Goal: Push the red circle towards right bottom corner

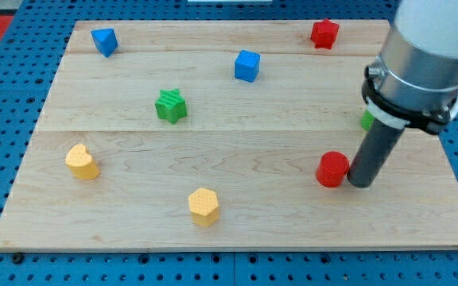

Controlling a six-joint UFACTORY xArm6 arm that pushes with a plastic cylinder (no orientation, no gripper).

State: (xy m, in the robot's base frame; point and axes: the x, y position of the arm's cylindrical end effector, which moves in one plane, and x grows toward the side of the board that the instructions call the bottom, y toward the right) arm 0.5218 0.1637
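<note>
My tip (361, 183) rests on the worktop (237, 214) just right of the red circle (333, 168), touching or nearly so. I carry no hand, so nothing is clamped. I judge this the approach step: pushing toward the bottom-right corner calls for first getting round to the circle's upper-left side.

My tip (361, 183) beside red circle (332, 169)

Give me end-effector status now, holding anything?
No gripper: my tip holds nothing.
It sits just to the view's right of the red circle, touching or nearly so.
</note>
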